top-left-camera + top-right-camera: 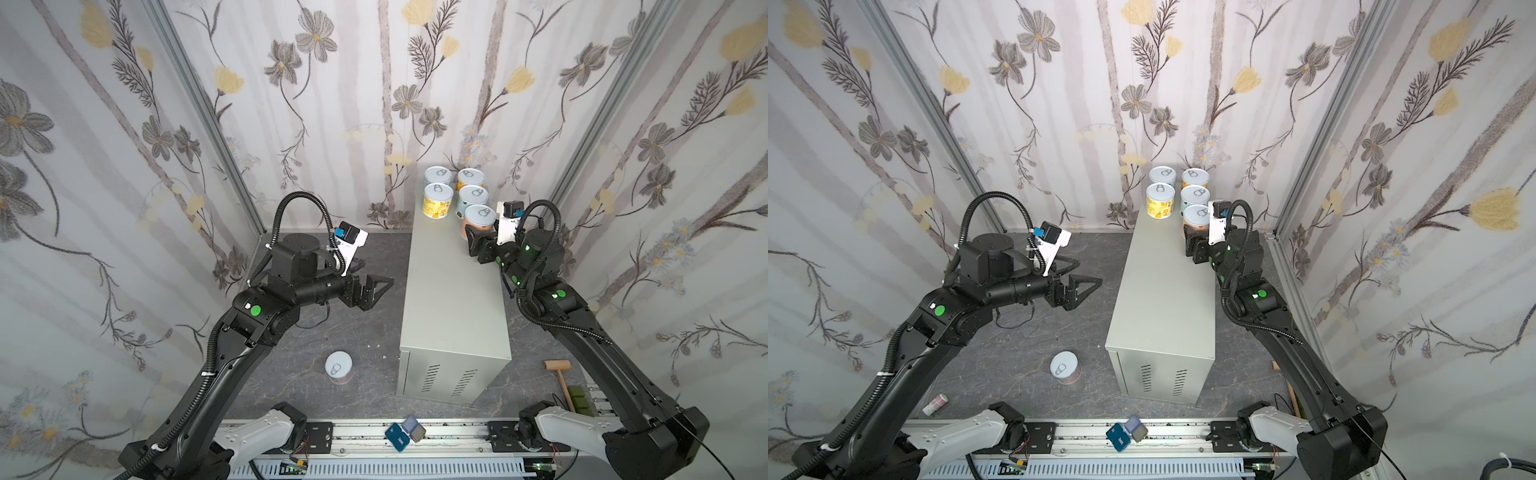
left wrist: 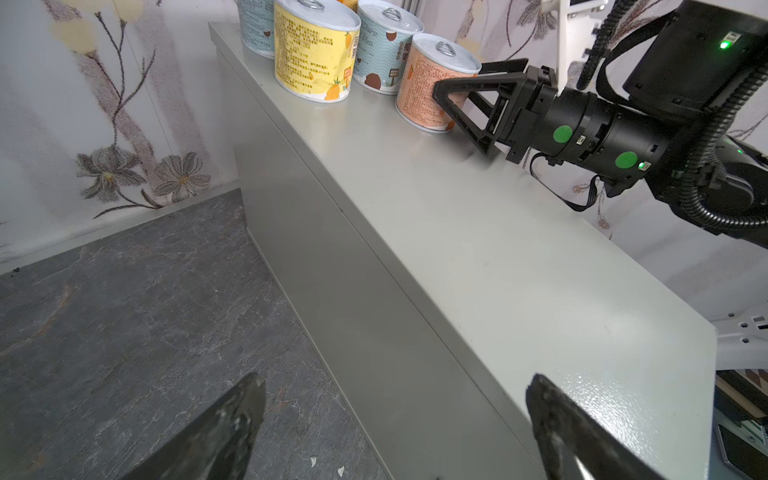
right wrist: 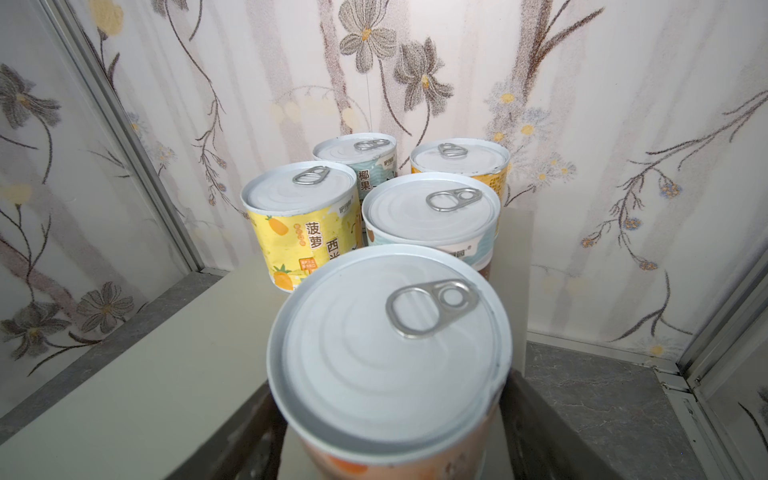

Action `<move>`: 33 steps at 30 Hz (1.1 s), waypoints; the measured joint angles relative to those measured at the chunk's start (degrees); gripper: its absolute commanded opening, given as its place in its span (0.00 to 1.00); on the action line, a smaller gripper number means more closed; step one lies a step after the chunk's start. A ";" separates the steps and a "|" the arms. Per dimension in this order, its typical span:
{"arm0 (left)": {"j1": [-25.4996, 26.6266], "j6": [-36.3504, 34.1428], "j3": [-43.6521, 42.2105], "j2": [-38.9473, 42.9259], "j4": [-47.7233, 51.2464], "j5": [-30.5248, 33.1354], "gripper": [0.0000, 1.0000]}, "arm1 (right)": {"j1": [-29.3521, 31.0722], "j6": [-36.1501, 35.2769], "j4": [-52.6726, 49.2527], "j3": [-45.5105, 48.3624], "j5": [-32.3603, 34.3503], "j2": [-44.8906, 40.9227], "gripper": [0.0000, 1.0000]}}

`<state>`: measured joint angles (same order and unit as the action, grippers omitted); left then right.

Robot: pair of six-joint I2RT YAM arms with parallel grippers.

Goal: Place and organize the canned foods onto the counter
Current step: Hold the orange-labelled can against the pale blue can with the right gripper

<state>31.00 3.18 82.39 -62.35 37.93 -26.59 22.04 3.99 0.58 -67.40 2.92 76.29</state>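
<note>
One can (image 1: pixel 338 368) is found off the counter (image 1: pixel 453 299). It is stood upright, lid up, on the floor (image 1: pixel 286 332), on the side of the counter where the left arm works, about level with the counter's near, vented end and clear of its wall. With its axis vertical, its round wall is offered alike from every side, so a low, level approach is judged to be needed rather than any particular turn of the wrist. The left hand (image 1: pixel 374 275) is held above the floor beside the middle of the counter, its jaws spread wide with nothing between them. From that hand the can lies back toward the counter's near end and lower down. The left arm is judged the nearer one, since the counter itself is set between this can and the right arm. At the counter's far end five cans are gathered in two rows. The nearest of them, the salmon can (image 3: pixel 386 353), is seated on the counter top just beside the light blue can (image 3: pixel 430 208) and is flanked on both sides by the fingers of the right hand (image 2: pixel 457 81). The jaws are drawn close to its label, but whether it is actually clamped cannot be told.
</note>
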 measured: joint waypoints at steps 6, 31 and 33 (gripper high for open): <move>0.00 0.00 0.00 -0.20 0.02 0.00 1.00 | 0.15 -0.24 -0.13 -0.31 -0.15 0.17 0.74; 0.00 -0.02 2.10 -0.42 0.42 0.00 1.00 | 1.36 -1.70 0.00 -0.96 0.46 1.27 0.74; 0.00 -0.02 2.10 -0.42 0.42 0.00 1.00 | 1.36 -1.70 -0.02 -0.96 0.50 1.20 0.73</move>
<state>31.00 3.16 84.49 -62.76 38.35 -26.59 23.40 2.28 0.56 -68.36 3.42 77.49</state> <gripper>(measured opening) 0.997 0.735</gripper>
